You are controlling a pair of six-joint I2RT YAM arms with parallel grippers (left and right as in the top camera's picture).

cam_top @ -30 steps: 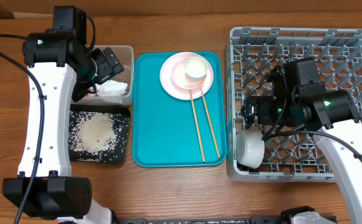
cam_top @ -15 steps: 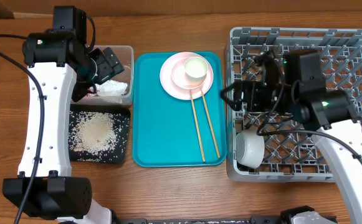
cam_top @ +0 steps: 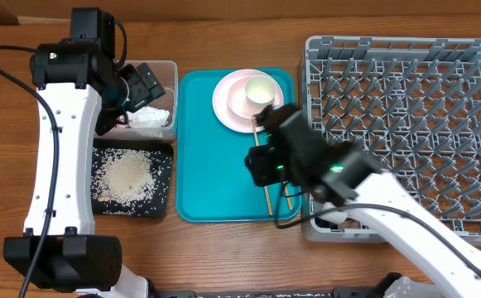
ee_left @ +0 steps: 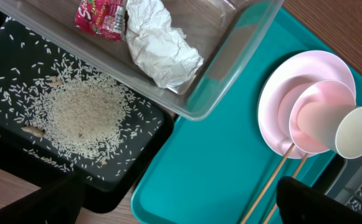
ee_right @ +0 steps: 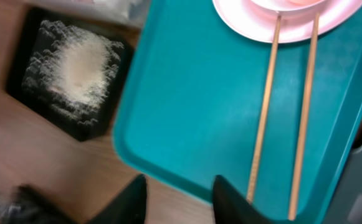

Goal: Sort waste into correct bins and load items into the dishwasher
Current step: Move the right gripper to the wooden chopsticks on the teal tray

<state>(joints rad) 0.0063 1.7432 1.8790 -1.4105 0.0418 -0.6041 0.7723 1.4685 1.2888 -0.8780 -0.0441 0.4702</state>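
Observation:
Two wooden chopsticks (ee_right: 265, 112) lie on the teal tray (cam_top: 215, 182), their tips on the pale pink plate (cam_top: 233, 109) that carries a small cup (cam_top: 260, 89). My right gripper (ee_right: 181, 180) hovers over the middle of the tray, by the chopsticks. Its jaws are narrowed but apart, with nothing between them. My left gripper (ee_left: 181, 202) hangs wide open above the clear tub (ee_left: 230, 68). The tub holds a crumpled tissue (ee_left: 159, 43) and a red wrapper (ee_left: 100, 14). Rice (ee_left: 84, 115) lies in the black tray (ee_left: 19, 149). The white bowl is hidden.
The grey dish rack (cam_top: 406, 99) fills the right side of the table, and my right arm crosses its front left corner. The clear tub (cam_top: 167, 74) and the black tray (cam_top: 161, 203) stand left of the teal tray.
My right arm has swung left out of the dish rack to the teal tray, and its jaws have narrowed. The left arm has stayed still.

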